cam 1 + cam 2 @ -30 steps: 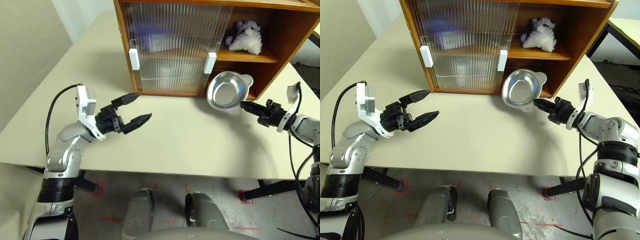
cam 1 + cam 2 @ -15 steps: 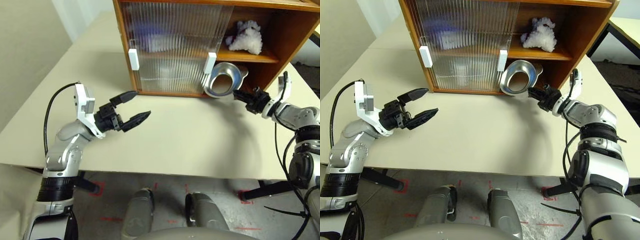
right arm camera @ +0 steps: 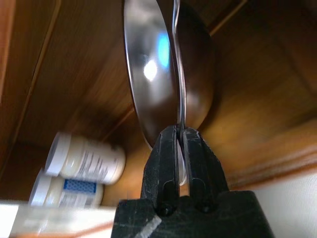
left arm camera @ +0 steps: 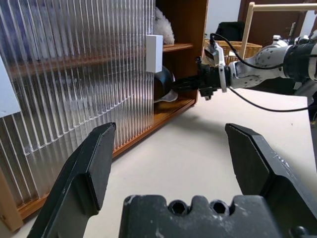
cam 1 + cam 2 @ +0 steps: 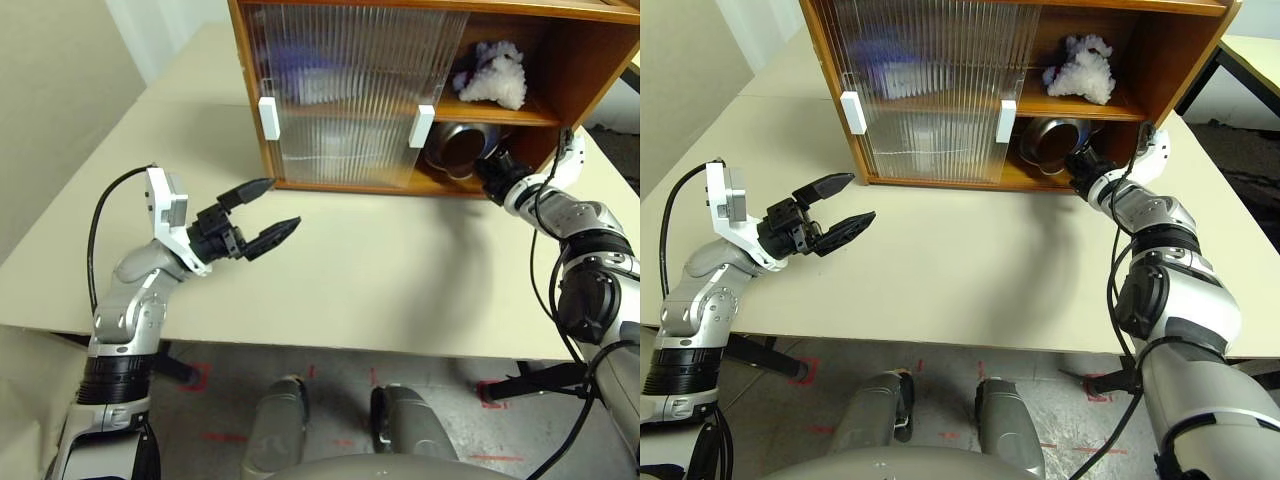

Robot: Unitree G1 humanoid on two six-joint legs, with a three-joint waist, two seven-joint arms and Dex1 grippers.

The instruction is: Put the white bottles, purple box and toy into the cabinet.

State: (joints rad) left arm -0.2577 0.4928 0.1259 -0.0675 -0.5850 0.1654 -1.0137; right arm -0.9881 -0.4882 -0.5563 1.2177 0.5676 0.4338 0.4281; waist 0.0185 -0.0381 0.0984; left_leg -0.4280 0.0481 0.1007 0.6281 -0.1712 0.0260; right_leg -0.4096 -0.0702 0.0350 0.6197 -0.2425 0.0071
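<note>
The wide pale beige tabletop carries the large orange-brown wooden cabinet, which stands on its far part; the near stretch in front is bare. Inside the cabinet, the middle shelf bears the fluffy white plush toy in the open right bay. Behind the 2 ribbed translucent sliding doors (each with a white rectangular handle) a blurred lilac shape shows on the same shelf. On the cabinet's bottom board stand the 2 short white plastic bottles, upright side by side.
</note>
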